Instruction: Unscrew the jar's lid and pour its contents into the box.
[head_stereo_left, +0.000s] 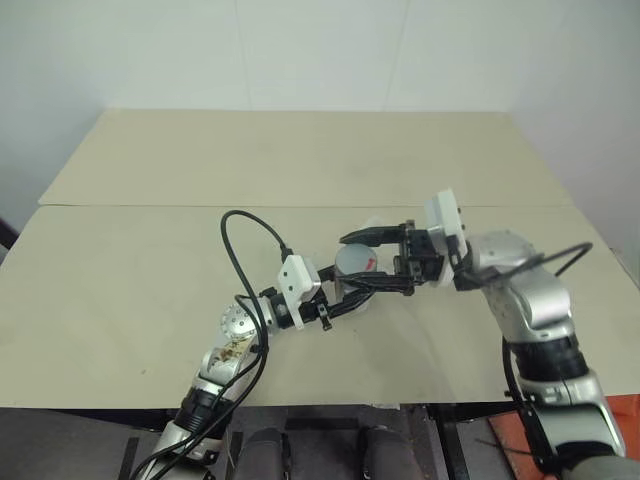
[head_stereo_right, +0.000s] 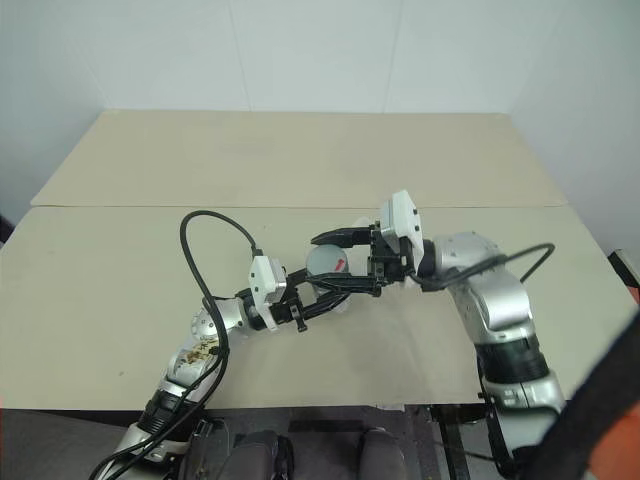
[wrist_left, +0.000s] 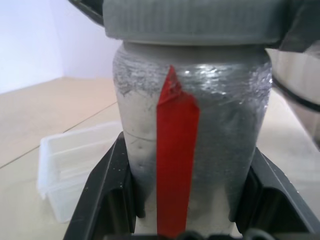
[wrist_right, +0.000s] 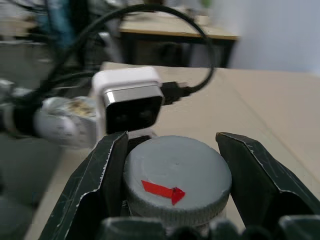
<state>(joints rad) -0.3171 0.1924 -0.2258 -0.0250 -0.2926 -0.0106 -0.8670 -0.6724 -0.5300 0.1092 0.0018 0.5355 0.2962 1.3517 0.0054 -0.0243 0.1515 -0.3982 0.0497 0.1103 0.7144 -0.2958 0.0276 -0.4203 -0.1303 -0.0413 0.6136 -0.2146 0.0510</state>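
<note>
the jar (wrist_left: 190, 150) is held up off the table (head_stereo_left: 150, 290) between the two arms, the left gripper (wrist_left: 190, 220) clenched around its body low down, and the right gripper (wrist_right: 175, 200) closed on the lid (wrist_right: 177, 180) from the side, one black finger on each edge of the ribbed rim. the lid looks still seated on the jar (no gap to be seen under its skirt in the left wrist view). the box (wrist_left: 75, 165) sits on the table just behind the jar, empty as far as can be told.

the likely trouble is in the twist. if the left jaws grip the smooth, film-wrapped body too lightly, the jar may turn with the lid and nothing unscrews. if the right jaws sit off-centre, they may skid round the ribs. once the thread lets go, a tilted jar could spill its contents onto the table short of the box, and a freed lid could slip from the fingers.
</note>
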